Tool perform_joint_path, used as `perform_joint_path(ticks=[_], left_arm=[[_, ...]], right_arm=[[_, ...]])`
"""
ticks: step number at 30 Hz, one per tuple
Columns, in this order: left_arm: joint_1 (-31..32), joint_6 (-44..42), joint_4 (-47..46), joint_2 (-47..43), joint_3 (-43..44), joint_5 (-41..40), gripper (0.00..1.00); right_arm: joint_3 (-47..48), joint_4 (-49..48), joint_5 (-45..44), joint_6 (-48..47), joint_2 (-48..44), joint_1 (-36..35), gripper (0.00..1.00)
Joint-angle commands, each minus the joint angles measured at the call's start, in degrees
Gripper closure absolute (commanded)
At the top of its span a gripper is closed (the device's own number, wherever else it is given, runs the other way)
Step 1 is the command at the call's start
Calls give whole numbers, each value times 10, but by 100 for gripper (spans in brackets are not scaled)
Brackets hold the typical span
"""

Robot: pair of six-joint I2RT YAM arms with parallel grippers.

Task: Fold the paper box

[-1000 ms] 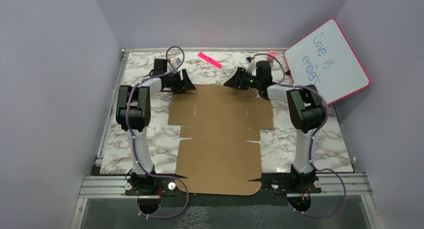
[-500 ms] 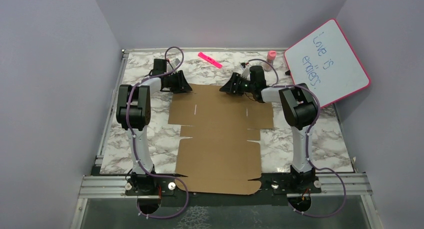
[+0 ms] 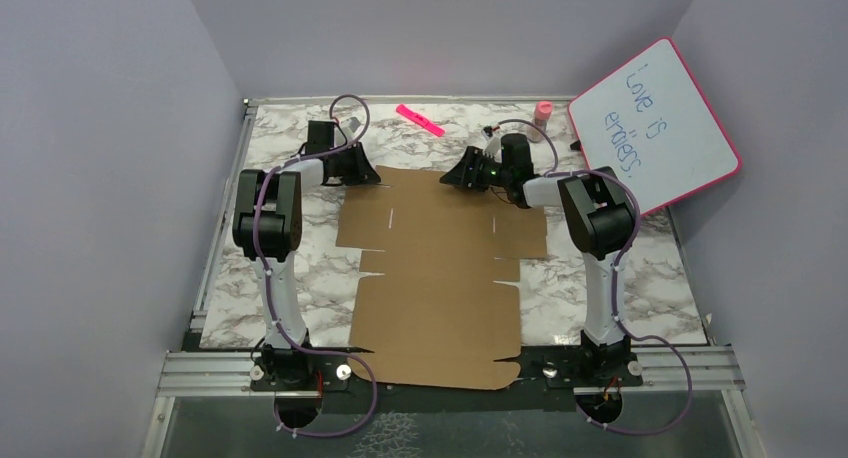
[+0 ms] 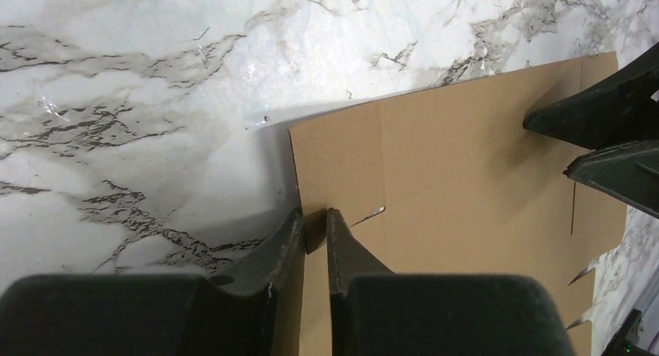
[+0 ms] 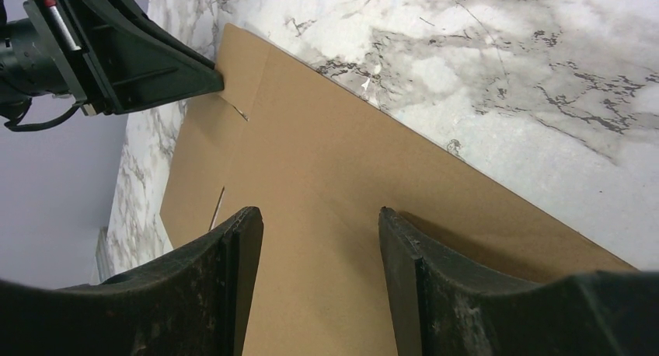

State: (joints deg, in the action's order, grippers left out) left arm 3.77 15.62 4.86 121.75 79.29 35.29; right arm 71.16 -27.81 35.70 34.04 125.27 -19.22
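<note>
The paper box is a flat brown cardboard sheet with slots and flaps, spread on the marble table from the near edge to the middle. My left gripper sits low at the sheet's far-left corner. In the left wrist view its fingers stand nearly together, with the cardboard's left edge pinched between them. My right gripper hovers over the far edge near the middle. Its fingers are spread wide above bare cardboard, holding nothing.
A pink-framed whiteboard leans at the back right, close to the right arm. A pink marker and a small pink object lie on the marble table behind the sheet. Grey walls close in on three sides.
My left gripper's fingers have come together on the sheet's far-left edge. The right gripper came down over the far edge a second ago and has since held still, open.
</note>
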Motion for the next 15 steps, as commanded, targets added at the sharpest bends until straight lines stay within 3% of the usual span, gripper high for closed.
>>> perform_joint_path(ticks=[1,6,15], left_arm=[[20,-9,-30,-32,-24,-33,89],[48,-26,-25,-60,-30,-74,94],[114,-46,26,-85,-23,-185,96]], right_arm=[[-16,20,-16,-8,22,-1,38],[-21,26,-27,-8,20,-3,38],[-26,34,-41,-11,19,-5,38]])
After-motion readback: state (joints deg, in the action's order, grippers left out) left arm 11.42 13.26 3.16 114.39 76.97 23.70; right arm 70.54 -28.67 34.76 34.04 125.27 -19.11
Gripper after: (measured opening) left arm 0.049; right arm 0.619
